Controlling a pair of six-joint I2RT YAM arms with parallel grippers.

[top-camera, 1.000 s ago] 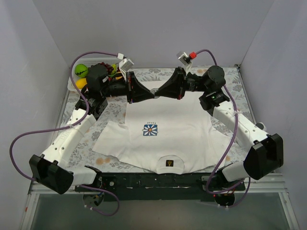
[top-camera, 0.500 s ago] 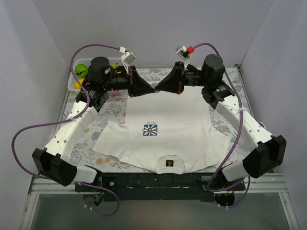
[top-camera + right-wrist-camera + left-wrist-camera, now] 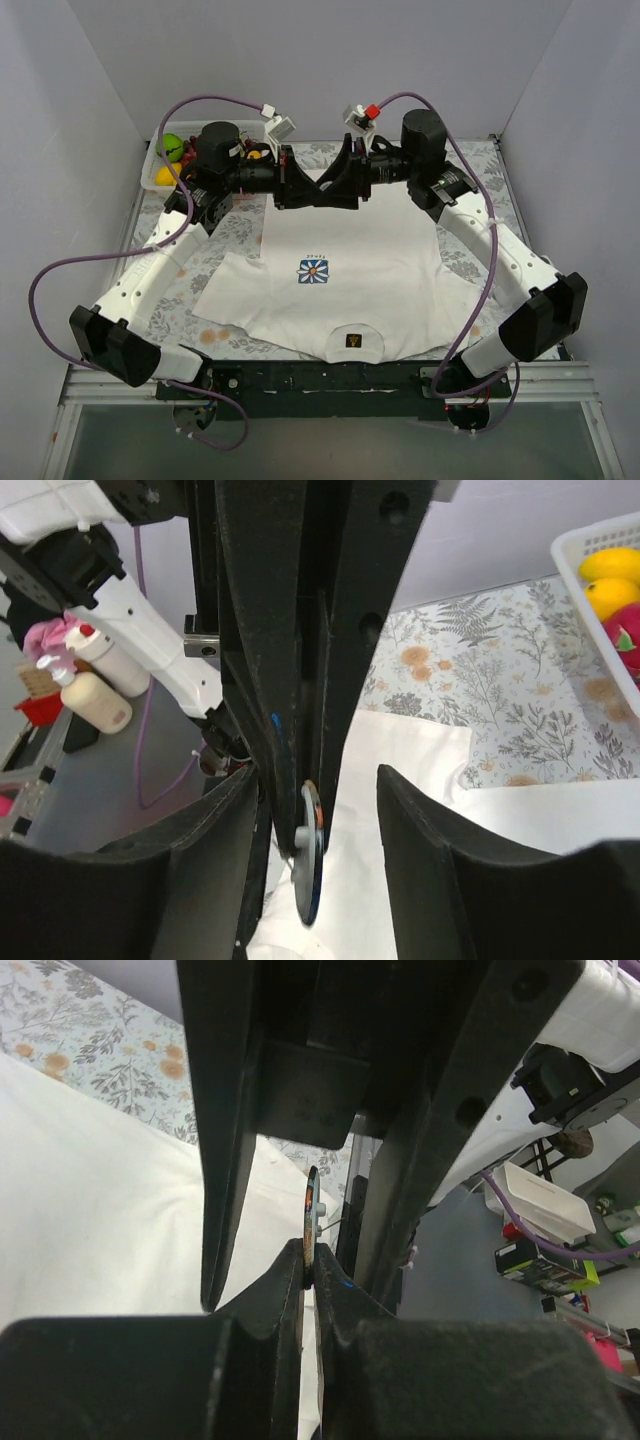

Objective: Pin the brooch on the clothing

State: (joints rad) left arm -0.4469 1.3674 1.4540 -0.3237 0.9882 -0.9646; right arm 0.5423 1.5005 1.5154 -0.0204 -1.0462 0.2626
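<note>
The brooch (image 3: 312, 1210) is held at the upper middle of the top view, by the far edge of the white T-shirt (image 3: 350, 250), and seems clear of the cloth. In the left wrist view it stands edge-on, pinched at its lower rim by the left gripper (image 3: 308, 1260), whose jaws are drawn narrow onto it. The right gripper (image 3: 320, 775) meets it head-on with jaws wide, one finger on either side of the disc and neither touching it. A small pale stud (image 3: 300, 835) shows on one face.

The right jaws will likely need to close slowly and squarely on the disc while the left pinch is firm, since so thin a disc could twist or slip out. The shirt lies flat on the bench (image 3: 480, 170), its daisy print (image 3: 313, 271) lower in the frame, well apart from the brooch.
</note>
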